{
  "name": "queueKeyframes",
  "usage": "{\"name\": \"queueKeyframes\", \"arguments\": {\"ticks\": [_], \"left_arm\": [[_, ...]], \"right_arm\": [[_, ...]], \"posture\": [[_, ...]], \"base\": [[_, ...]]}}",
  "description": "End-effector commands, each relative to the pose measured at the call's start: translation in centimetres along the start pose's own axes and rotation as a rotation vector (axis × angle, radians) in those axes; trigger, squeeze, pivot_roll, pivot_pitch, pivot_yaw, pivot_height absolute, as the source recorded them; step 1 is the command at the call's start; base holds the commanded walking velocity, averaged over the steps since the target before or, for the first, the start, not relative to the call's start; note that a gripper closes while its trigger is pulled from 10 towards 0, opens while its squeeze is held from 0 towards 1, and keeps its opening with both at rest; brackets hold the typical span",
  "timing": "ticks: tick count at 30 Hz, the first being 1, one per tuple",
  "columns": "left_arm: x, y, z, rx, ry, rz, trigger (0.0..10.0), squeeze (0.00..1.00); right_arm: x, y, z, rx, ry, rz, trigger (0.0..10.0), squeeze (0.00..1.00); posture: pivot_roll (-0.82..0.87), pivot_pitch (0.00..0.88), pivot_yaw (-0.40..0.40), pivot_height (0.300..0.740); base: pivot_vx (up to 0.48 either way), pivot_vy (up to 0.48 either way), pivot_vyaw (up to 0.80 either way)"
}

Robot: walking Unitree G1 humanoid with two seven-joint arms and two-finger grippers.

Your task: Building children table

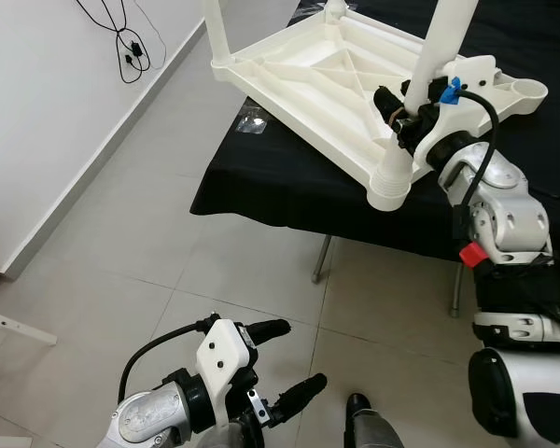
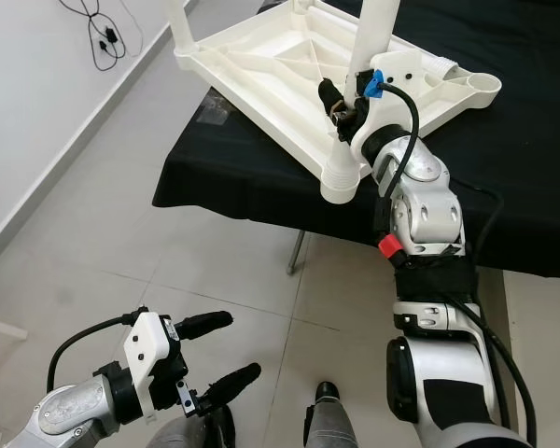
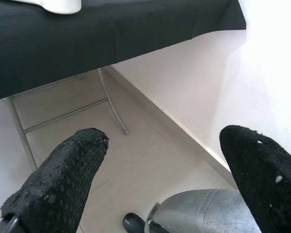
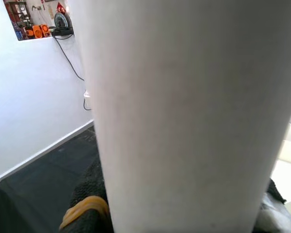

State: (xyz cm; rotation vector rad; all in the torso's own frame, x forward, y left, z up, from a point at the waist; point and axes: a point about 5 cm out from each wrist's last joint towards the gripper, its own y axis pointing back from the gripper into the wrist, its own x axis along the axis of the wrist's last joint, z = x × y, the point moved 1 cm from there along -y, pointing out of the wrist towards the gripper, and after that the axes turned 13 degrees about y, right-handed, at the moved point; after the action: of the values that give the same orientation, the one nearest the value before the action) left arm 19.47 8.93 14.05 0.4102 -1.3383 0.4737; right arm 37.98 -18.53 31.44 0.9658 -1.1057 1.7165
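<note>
A white plastic table top lies upside down on a black-clothed table. One white leg stands up at its far left corner. Another white leg rises near its right side, and my right gripper is shut on the base of this leg. Up close in the right wrist view, that leg stands between the black fingers. The front corner socket holds that leg, and the right corner socket holds nothing. My left gripper hangs low over the floor, open, with its fingers wide apart.
The black table stands on thin metal legs over a tiled floor. A white wall with hanging black cables runs along the left. My own feet show at the bottom edge. A white bar lies at the far left.
</note>
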Motion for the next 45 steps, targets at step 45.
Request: {"name": "queueKeyframes", "arguments": {"ticks": [45], "left_arm": [[-0.4,0.0,0.1,0.003,0.016,-0.008,10.0,0.0]], "right_arm": [[-2.0,-0.1,-3.2,0.078,0.13,-0.104,10.0,0.0]], "posture": [[-0.01,0.262,0.08,0.74]], "base": [[0.0,0.0,0.0]]}}
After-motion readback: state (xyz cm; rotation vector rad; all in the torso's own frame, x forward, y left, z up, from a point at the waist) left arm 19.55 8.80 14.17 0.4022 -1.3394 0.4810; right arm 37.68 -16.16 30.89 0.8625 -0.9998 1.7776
